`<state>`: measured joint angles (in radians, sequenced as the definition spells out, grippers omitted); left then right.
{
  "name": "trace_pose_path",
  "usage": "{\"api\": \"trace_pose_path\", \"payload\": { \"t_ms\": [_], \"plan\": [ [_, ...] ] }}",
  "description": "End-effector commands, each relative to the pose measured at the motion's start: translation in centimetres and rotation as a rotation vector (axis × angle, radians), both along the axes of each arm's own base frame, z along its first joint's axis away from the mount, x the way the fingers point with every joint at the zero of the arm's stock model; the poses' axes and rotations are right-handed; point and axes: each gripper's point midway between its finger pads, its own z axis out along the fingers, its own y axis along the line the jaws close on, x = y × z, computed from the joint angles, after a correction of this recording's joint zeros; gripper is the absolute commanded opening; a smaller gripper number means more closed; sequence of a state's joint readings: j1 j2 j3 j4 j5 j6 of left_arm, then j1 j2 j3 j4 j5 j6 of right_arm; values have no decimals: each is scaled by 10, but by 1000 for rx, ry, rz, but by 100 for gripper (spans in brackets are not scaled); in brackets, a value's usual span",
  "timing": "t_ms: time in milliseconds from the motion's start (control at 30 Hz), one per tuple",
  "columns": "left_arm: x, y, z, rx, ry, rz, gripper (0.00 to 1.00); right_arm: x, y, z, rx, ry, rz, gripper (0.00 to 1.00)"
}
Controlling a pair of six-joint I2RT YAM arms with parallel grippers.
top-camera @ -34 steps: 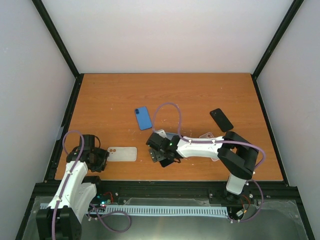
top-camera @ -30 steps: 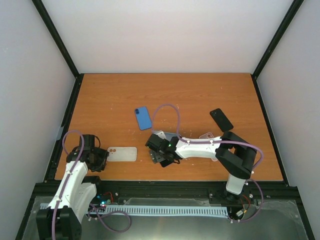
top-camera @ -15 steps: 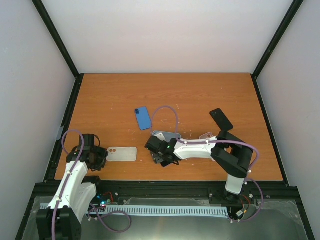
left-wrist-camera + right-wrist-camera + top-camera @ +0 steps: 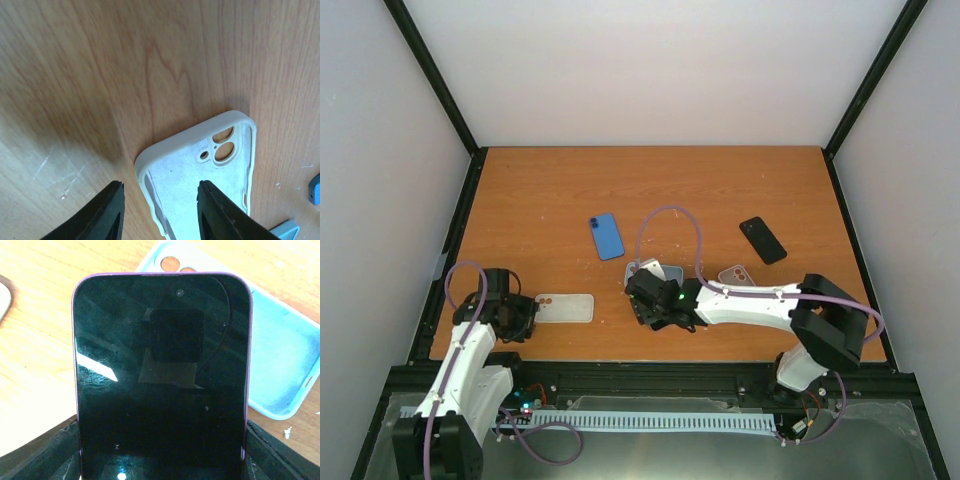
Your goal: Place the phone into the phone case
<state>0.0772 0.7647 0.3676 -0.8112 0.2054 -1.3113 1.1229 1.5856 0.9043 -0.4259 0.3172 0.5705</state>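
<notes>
My right gripper (image 4: 657,303) is shut on a phone (image 4: 160,380) with a black screen and a purple edge. It holds the phone face up just in front of a light blue case (image 4: 282,357), which lies open side up on the table (image 4: 520,200). The case also shows in the top view (image 4: 655,271). A white case (image 4: 565,307) lies open side up at the front left. My left gripper (image 4: 160,215) is open over its end. One finger (image 4: 102,212) is outside the case (image 4: 200,170) and the other (image 4: 222,212) is over its inside.
A blue phone (image 4: 607,236) lies behind the light blue case. A black phone (image 4: 762,240) lies at the right. A clear pinkish case (image 4: 738,274) lies by my right forearm. The right arm's purple cable (image 4: 670,215) loops over the table's middle.
The right arm has swung its elbow out to the right and the gripper has shifted slightly right with the phone. The arm still partly covers the light blue and clear cases. The left arm has not moved.
</notes>
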Motion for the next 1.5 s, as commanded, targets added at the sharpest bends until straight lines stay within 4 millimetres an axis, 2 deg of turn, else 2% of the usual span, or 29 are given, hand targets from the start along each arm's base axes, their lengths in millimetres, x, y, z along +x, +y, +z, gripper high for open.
{"api": "trace_pose_path", "payload": {
  "t_ms": [0,133,467,567,667,867,1000,1200,1467],
  "plan": [
    [-4,-7,2,-57,11,17,41,8,1,23,62,-75,-34,54],
    [-6,-8,-5,-60,29,20,33,8,1,31,80,-89,-37,53],
    [-6,-8,-17,-72,72,41,26,9,-6,42,95,-113,-50,52],
    [-3,-8,-19,-71,75,36,16,8,-9,46,102,-120,-53,52],
    [4,-7,-17,-58,46,5,1,8,-13,54,116,-135,-60,52],
    [21,-8,-2,-22,-39,-95,0,5,-20,77,186,-162,-69,52],
    [32,-14,10,12,-81,-204,0,-1,-17,89,263,-154,-52,52],
    [37,-44,9,41,-52,-387,0,-6,-15,102,345,-155,-42,51],
    [41,-117,7,89,-8,-685,0,-16,-8,100,419,-133,14,51]
  ]
}}
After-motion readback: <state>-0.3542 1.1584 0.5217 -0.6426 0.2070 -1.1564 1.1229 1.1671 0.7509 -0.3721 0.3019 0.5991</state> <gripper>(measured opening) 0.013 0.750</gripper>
